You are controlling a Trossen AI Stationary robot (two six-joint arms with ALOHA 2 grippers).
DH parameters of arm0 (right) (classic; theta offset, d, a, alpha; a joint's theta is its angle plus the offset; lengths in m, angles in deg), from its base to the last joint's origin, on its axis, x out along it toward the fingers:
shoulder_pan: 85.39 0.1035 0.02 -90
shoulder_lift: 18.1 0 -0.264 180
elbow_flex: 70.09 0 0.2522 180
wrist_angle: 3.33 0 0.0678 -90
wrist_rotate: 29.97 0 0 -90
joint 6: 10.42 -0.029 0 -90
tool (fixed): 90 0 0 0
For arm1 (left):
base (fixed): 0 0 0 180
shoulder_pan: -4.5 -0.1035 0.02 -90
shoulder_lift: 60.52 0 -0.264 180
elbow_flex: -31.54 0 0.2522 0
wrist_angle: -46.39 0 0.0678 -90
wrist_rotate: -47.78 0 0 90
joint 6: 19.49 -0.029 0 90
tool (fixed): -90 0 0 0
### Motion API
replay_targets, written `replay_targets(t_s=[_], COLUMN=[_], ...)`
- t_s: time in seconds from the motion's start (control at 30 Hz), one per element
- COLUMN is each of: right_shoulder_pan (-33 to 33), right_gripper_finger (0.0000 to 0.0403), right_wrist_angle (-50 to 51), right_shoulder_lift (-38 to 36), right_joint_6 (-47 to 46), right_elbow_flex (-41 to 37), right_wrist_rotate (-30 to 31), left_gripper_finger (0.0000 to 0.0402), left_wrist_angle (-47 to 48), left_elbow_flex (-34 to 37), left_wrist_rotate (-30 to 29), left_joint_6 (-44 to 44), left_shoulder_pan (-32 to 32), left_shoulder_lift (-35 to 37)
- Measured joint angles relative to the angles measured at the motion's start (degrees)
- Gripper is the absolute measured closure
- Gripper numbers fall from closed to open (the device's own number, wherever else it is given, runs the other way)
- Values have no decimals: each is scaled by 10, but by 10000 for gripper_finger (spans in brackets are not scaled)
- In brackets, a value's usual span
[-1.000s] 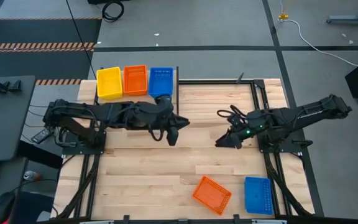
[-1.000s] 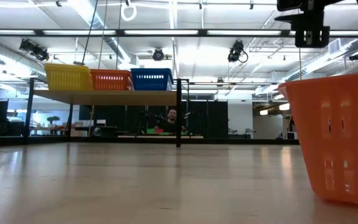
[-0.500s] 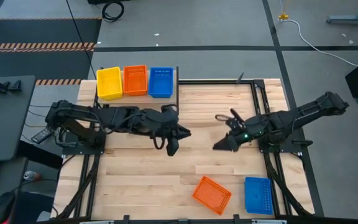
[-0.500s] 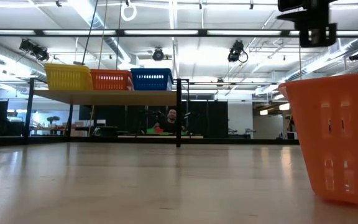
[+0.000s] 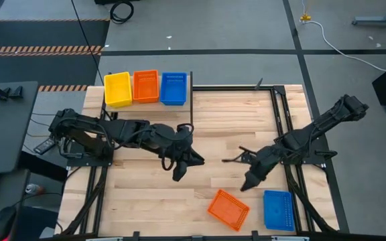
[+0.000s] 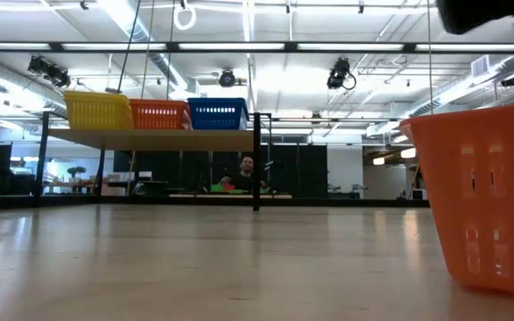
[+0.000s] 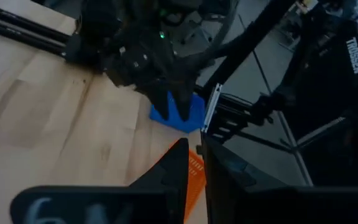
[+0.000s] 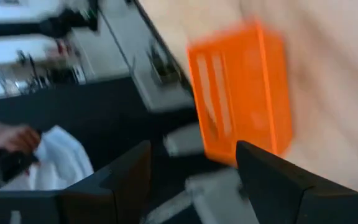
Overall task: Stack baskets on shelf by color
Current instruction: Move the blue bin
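On the shelf at the far left stand a yellow basket, an orange basket and a blue basket side by side. A second orange basket and a second blue basket rest on their bottoms on the table near its front right. My right gripper hangs open just beyond the loose orange basket, touching nothing. My left gripper hovers over the table's middle, its fingers nearly together with nothing between them.
The shelf's black legs stand at the far left of the wooden tabletop. In the low view the loose orange basket fills the right side. A person sits in the room beyond the table.
My right gripper has swung toward the table's near edge and down, rolling as it went, and now hangs close to the loose orange basket. My left gripper has drawn away from the shelf toward the table's middle and near edge. No basket has moved.
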Motion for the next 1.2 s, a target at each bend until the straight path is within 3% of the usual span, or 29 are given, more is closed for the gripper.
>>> replay_targets(t_s=[0.27,0.4,0.73,1.07,1.2], right_shoulder_pan=[39,64,92,139,156], right_gripper_finger=[161,161,161,161,161], right_wrist_angle=[15,21,83,109,162], right_shoulder_lift=[4,3,3,3,3], right_joint_6=[-131,-162,-142,-183,-219], right_elbow_flex=[0,0,0,0,0], right_wrist_rotate=[-110,-121,-141,-138,-104], left_gripper_finger=[345,346,349,353,354], left_wrist_angle=[-16,-28,-44,-51,-51], left_elbow_flex=[0,0,0,0,0], left_wrist_rotate=[-46,-74,-124,-132,-131], left_joint_6=[39,55,101,120,112], left_shoulder_pan=[-11,-14,-14,-8,-9], left_shoulder_lift=[0,0,0,0,0])
